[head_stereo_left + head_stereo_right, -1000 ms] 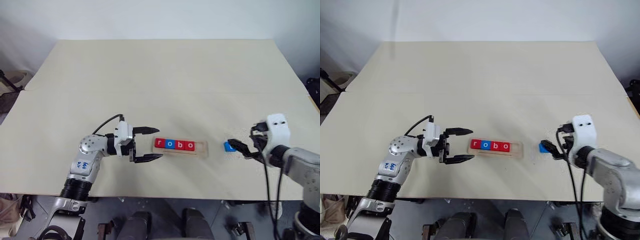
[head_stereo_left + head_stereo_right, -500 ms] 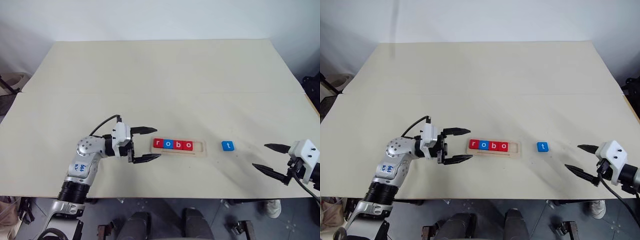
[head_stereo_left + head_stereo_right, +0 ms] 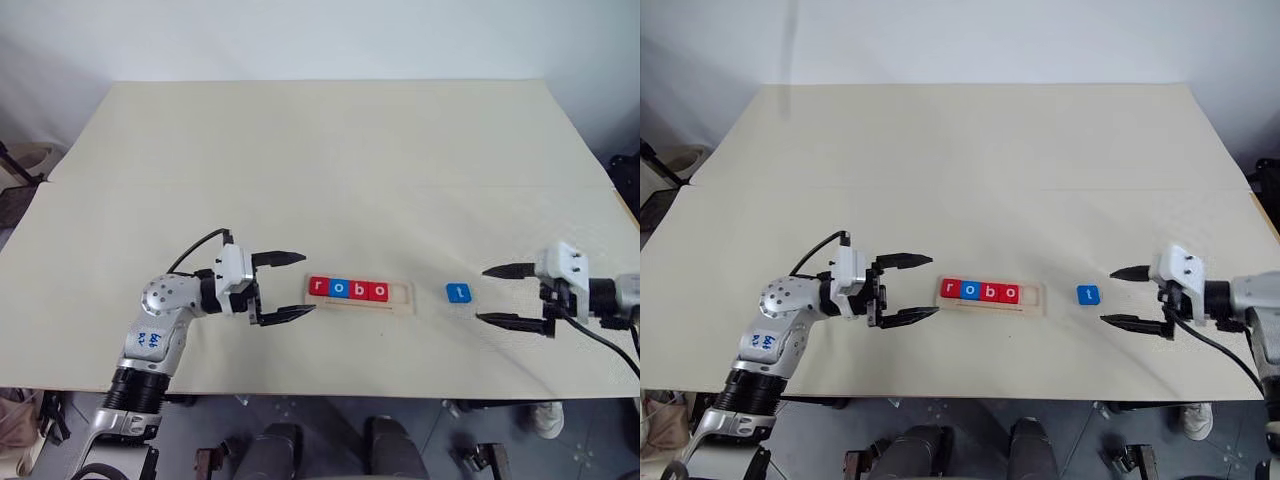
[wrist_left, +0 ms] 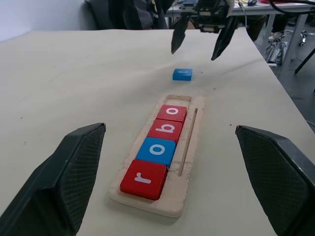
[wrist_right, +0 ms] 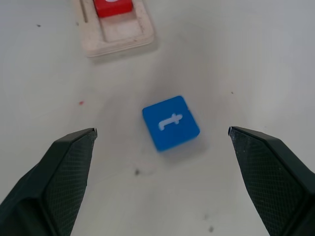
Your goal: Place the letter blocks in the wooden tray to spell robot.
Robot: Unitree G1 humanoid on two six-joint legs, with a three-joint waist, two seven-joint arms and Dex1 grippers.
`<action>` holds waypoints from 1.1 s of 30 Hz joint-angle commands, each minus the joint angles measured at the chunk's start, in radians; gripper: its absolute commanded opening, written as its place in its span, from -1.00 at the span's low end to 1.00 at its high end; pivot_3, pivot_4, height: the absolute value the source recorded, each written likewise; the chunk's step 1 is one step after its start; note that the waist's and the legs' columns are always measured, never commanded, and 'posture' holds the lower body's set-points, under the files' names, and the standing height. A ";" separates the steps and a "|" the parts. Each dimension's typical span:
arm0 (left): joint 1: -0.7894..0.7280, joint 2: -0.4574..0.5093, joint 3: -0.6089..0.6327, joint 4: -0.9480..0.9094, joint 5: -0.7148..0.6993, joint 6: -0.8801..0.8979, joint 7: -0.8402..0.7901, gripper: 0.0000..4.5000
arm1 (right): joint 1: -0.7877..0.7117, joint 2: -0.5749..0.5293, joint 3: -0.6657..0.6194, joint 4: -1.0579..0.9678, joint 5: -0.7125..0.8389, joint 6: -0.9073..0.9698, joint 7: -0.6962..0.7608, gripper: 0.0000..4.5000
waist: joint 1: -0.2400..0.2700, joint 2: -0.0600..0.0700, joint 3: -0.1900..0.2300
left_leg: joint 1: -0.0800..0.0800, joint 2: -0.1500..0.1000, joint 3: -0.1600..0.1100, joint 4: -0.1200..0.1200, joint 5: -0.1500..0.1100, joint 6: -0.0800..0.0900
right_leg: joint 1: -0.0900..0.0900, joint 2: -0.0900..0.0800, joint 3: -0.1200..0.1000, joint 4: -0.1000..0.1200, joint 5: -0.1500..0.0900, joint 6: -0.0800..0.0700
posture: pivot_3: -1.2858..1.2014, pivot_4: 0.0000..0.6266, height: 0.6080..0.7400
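Note:
The wooden tray (image 3: 403, 293) lies near the table's front edge and holds four letter blocks in a row: red r (image 3: 319, 288), blue o (image 3: 338, 289), red b (image 3: 358, 290), red o (image 3: 378, 291). Its right end slot (image 4: 179, 101) is bare. A blue t block (image 3: 458, 293) lies flat on the table a little to the right of the tray. My right gripper (image 3: 482, 295) is open just right of the t block (image 5: 171, 122), pointing at it without touching it. My left gripper (image 3: 308, 283) is open just left of the tray, holding nothing.
The beige table (image 3: 320, 170) stretches wide behind the tray, with a seam across its middle. Its front edge runs close below both grippers. A black cable (image 3: 600, 345) trails from the right wrist.
The right gripper drew away from the t block to the right, then swung back level with it, fingers spread and pointing at it. The t block stayed in place, and the left gripper shifted slightly to the left.

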 commanded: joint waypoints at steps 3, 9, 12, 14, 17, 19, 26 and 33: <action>0.005 -0.004 0.004 -0.049 -0.007 -0.002 0.013 1.00 | -0.128 0.034 0.104 0.141 -0.092 -0.089 0.015 0.99 | 0.001 0.000 0.000 | -0.001 0.000 0.000 0.000 0.000 0.000 | 0.000 0.000 0.000 0.000 0.000 0.000 | 0.03 -0.52 1.00; 0.027 0.008 0.018 -0.077 -0.010 0.005 0.031 1.00 | -0.194 0.061 0.162 0.253 -0.134 -0.181 0.030 0.60 | -0.001 0.000 0.000 | -0.001 0.000 0.000 0.000 0.000 0.000 | -0.001 -0.001 -0.001 0.000 0.000 0.000 | 0.03 -0.52 1.00; 0.040 0.013 0.021 -0.091 -0.012 0.009 0.036 1.00 | -0.200 0.062 0.164 0.267 -0.129 -0.206 0.050 0.15 | -0.001 0.000 0.000 | -0.001 0.000 0.000 0.000 0.000 0.000 | -0.001 0.000 -0.001 0.000 0.000 0.000 | 0.03 -0.52 1.00; 0.045 0.015 0.021 -0.096 -0.013 0.011 0.041 1.00 | -0.205 0.062 0.157 0.250 -0.113 -0.198 0.064 -0.16 | -0.001 0.000 0.000 | -0.001 0.000 0.000 0.000 0.000 0.000 | -0.001 0.000 -0.001 0.000 0.000 0.000 | 0.03 -0.52 1.00; 0.050 0.016 0.021 -0.103 -0.014 0.014 0.045 1.00 | -0.212 0.066 0.138 0.186 -0.068 -0.139 0.077 -0.35 | 0.000 0.000 0.000 | -0.001 0.000 0.000 0.000 0.000 0.000 | -0.001 0.000 -0.001 0.000 0.000 0.000 | 0.03 -0.52 1.00; 0.052 0.016 0.021 -0.105 -0.014 0.016 0.046 1.00 | -0.216 0.078 0.128 0.103 -0.024 -0.059 0.071 -0.35 | -0.002 0.000 0.000 | -0.001 0.000 0.000 0.000 0.000 0.000 | -0.001 0.000 -0.001 0.000 0.000 0.000 | 0.03 -0.52 1.00; 0.047 0.009 0.012 -0.103 -0.011 0.018 0.046 1.00 | -0.187 0.116 0.176 -0.200 0.028 0.176 0.014 -0.35 | 0.001 0.000 0.000 | -0.001 0.000 0.000 0.000 0.000 0.000 | -0.002 -0.001 -0.001 0.000 0.000 0.000 | 0.03 -0.52 1.00; 0.038 0.006 0.010 -0.099 -0.010 0.021 0.044 1.00 | -0.181 0.169 0.232 -0.239 -0.018 0.205 -0.053 -0.35 | 0.003 0.000 0.000 | -0.002 -0.001 -0.001 0.001 0.000 0.000 | -0.002 -0.001 -0.001 0.000 0.000 0.000 | 0.03 -0.52 1.00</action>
